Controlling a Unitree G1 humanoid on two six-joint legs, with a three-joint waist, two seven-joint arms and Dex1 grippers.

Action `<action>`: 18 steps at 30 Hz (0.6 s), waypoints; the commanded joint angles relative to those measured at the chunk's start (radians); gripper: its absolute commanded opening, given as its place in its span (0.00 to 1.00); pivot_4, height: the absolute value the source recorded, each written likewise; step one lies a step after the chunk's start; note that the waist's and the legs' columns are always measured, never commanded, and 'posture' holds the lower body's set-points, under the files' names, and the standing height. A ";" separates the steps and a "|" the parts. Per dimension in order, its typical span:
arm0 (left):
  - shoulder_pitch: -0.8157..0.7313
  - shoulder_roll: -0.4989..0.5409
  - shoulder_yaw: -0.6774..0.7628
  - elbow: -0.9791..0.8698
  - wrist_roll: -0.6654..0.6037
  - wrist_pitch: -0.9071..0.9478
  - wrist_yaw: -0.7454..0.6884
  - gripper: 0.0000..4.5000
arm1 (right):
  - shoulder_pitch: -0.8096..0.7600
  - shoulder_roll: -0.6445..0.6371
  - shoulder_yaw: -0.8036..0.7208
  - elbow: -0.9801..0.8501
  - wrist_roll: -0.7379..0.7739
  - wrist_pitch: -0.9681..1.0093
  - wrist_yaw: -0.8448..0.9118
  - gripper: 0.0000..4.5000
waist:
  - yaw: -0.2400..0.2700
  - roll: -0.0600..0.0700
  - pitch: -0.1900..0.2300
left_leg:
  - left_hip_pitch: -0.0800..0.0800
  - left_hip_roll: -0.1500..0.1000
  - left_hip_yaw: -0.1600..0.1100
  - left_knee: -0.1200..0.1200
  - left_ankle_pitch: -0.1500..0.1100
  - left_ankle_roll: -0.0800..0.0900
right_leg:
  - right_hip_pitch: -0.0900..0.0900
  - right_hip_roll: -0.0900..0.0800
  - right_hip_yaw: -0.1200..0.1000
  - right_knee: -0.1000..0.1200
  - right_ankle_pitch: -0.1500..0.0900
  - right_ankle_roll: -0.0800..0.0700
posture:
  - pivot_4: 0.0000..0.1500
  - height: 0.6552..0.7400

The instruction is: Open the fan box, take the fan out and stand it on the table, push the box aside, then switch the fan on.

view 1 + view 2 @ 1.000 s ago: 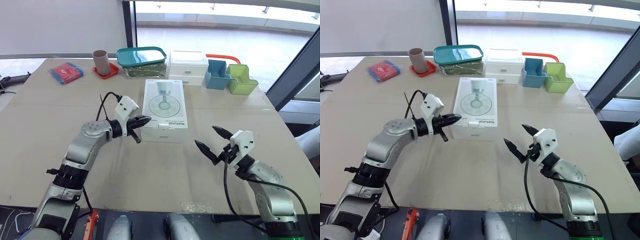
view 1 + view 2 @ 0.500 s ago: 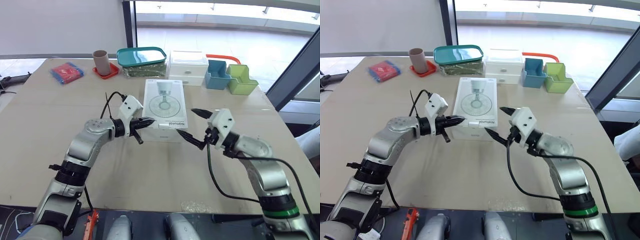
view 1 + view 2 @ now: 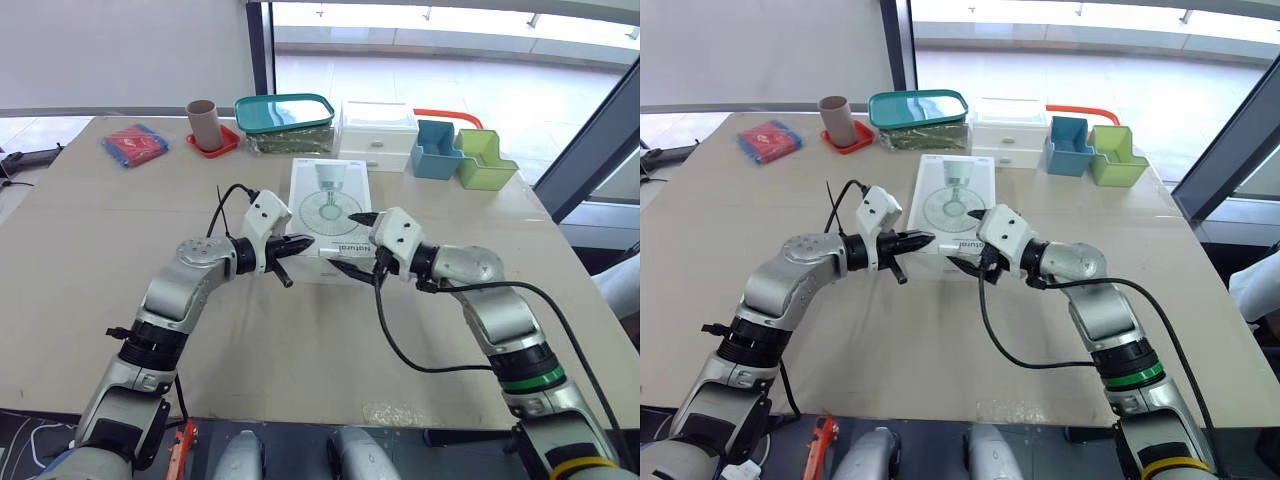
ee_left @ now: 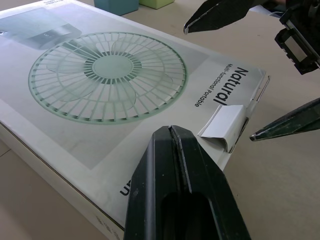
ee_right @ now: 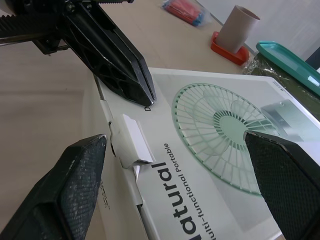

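Wide tan table in front of me, and the fan box lies flat on it at the middle, printed fan picture facing up, short end toward me. Both my arms reach in to that near end. My right gripper is spread wide at the box's near right corner: one finger hangs over the lid by the "Natural" lettering, the other sits lower, out in front of the end face and well above the table, so the corner lies between them and neither finger clearly touches. My left gripper is pinched together into a single black wedge with nothing in it, its tip down at the lid's near edge on the left side; I can't tell whether it presses the card or hangs just off it. Between the two grippers, the small white tuck tab stands a little proud of the box's front edge, just beside my left tip.
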 commanded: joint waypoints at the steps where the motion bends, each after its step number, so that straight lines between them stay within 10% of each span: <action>1: 0.021 -0.005 -0.022 -0.013 0.013 0.016 0.004 0.01 | -0.039 0.011 0.000 0.012 -0.016 -0.025 0.001 1.00 | 0.000 0.000 0.000 | 0.000 0.000 0.000 0.000 0.000 0.000 | 0.000 0.000 0.000 0.000 0.000 0.000 | 1.00 1.00; 18: 0.041 -0.018 -0.036 -0.038 0.009 0.023 0.007 0.01 | -0.105 0.018 -0.050 0.097 -0.080 -0.111 -0.074 1.00 | 0.000 0.000 0.000 | 0.000 0.000 0.000 0.000 0.000 0.000 | 0.000 0.000 0.000 0.000 0.001 0.000 | 1.00 1.00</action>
